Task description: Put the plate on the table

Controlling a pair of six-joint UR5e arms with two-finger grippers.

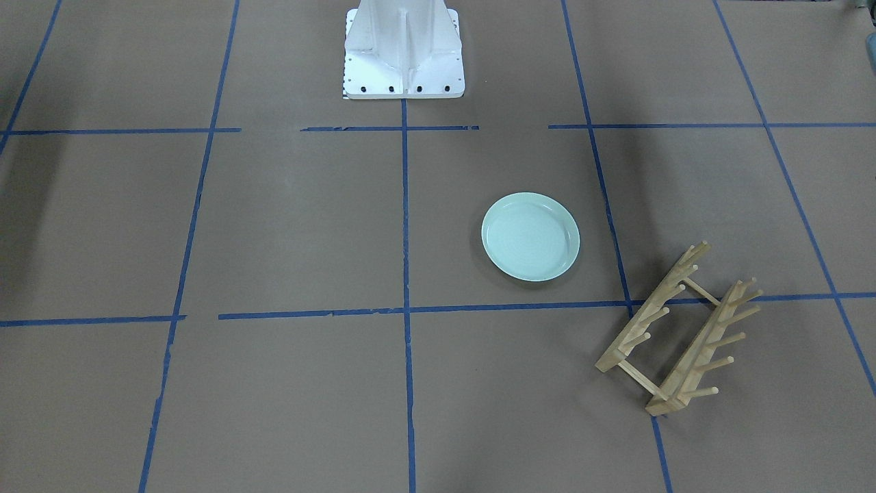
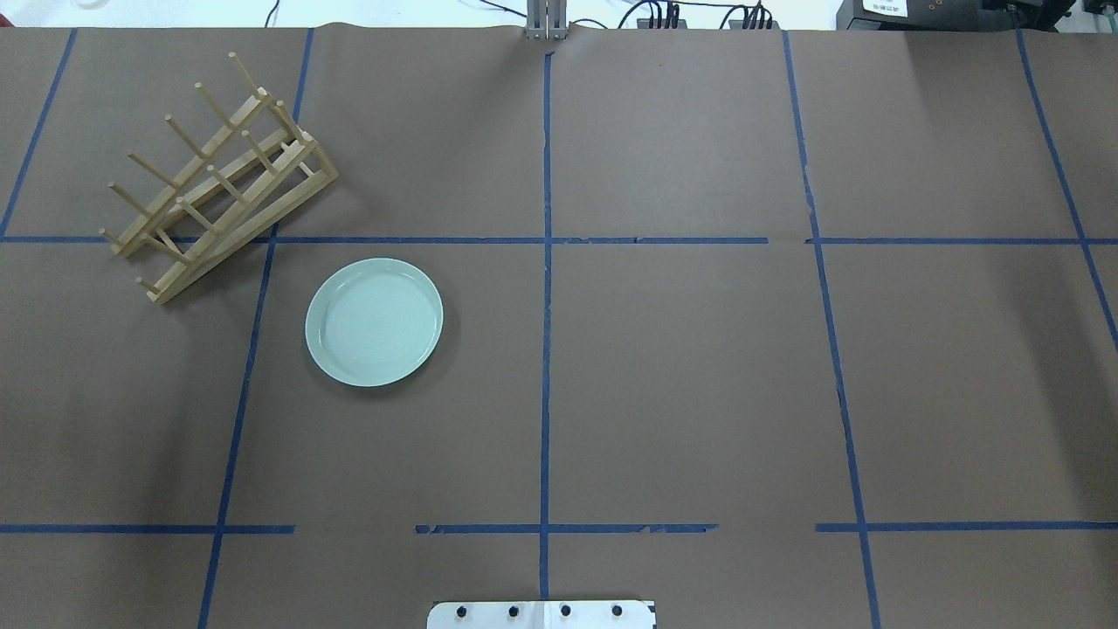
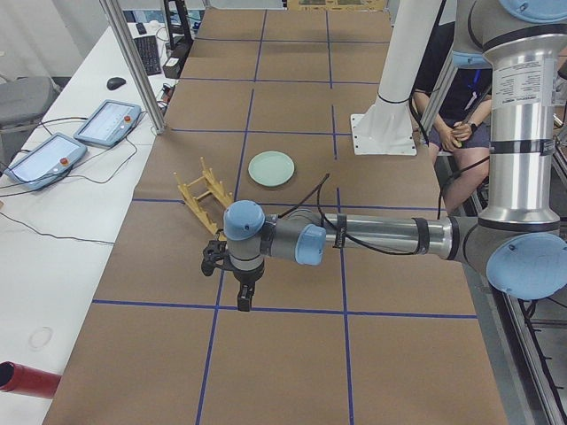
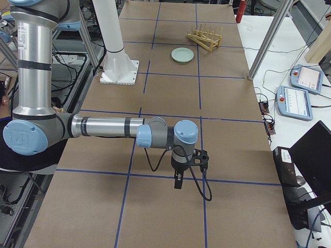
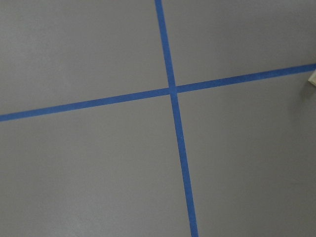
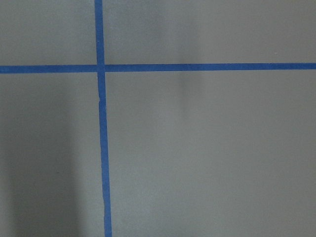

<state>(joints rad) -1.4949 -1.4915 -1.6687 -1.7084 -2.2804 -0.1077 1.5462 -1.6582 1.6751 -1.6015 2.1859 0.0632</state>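
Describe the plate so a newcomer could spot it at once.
On the brown table gridded with blue tape, look in the robot's left half, just nearer the robot than the wooden peg rack. The plate lies flat there, apart from the rack: the only round, pale mint-green, glossy thing.

Glossy mint-green plate (image 2: 374, 321) lies on matt brown paper-like table (image 2: 681, 376) near bare wooden rack (image 2: 218, 179).

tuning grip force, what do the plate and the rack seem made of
Plate: likely glazed ceramic, though hard plastic is possible; pale mint, glossy, with light glints along the raised rim and faint concentric rings. Rack: light wood, matte and seemingly unvarnished; pale tan rails and round dowel pegs.
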